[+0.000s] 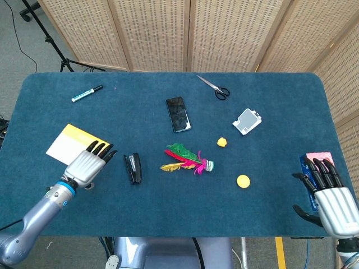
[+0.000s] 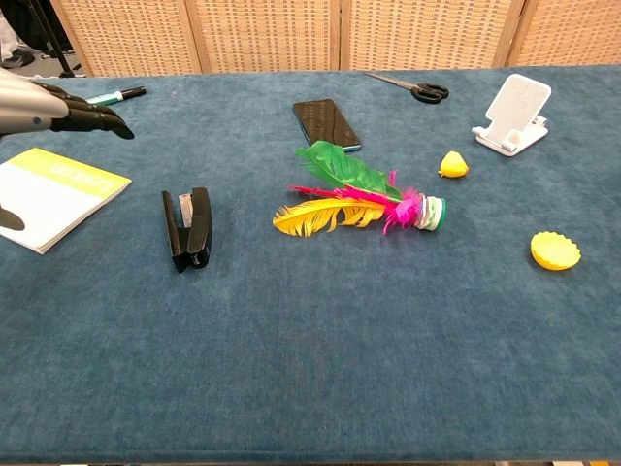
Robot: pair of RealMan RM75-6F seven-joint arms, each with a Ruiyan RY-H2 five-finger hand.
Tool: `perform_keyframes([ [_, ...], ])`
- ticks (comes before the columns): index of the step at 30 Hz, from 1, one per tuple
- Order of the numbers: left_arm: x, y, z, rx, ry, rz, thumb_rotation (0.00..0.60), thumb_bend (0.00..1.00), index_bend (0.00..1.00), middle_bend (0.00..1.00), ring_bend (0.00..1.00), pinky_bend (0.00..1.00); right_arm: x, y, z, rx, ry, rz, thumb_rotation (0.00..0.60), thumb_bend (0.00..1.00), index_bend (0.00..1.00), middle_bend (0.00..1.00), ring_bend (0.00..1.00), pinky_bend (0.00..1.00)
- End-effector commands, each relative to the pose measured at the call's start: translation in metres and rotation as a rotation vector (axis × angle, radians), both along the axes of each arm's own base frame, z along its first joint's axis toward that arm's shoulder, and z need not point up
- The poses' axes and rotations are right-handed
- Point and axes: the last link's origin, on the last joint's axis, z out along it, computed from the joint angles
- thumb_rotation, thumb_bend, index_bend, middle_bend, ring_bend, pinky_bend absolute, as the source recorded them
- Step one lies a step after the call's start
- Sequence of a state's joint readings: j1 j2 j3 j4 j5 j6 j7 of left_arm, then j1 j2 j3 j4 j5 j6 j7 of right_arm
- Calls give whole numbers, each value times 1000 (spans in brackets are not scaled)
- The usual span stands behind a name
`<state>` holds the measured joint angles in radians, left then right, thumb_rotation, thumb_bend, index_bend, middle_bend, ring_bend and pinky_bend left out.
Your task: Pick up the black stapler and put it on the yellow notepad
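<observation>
Head view, left to right: yellow notepad (image 1: 66,143) flat on the blue table (image 1: 168,218), partly covered by the left hand (image 1: 88,162), which hovers above its near corner with fingers extended and slightly apart, holding nothing. Black stapler (image 1: 133,167) lies just right of that hand, apart from it and untouched. Feather shuttlecock (image 1: 188,159) sits mid-table, yellow cap (image 1: 243,181) further right. Right hand (image 1: 331,196) hovers at the far right edge, fingers spread, empty. Nothing done yet: grasp, lift and placement on the notepad all remain.
</observation>
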<state>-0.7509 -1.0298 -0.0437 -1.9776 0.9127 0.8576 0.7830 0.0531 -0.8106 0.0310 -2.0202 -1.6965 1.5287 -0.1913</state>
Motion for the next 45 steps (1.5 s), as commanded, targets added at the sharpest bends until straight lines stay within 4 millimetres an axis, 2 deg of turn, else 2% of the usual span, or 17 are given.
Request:
perform_keyframes([
  [1,1,6,-11,-13,13,3,600,81,0,0,0,0,-2,-1,1,-4,-2,-6,600,208,257,57,0,20],
  [19,23,20,-54,-75,11,-26,600,101,0,0,0,0,-11,-5,5,-28,-11,-32,600,208,257,57,0,20],
  [31,31,39,-72,-104,27,-13,600,104,0,0,0,0,-19,-8,6,-36,-5,-54,600,208,257,57,0,20],
  [45,44,48,-95,-133,17,-31,600,117,2,0,0,0,-27,-13,9,-53,-5,-81,600,208,257,57,0,20],
])
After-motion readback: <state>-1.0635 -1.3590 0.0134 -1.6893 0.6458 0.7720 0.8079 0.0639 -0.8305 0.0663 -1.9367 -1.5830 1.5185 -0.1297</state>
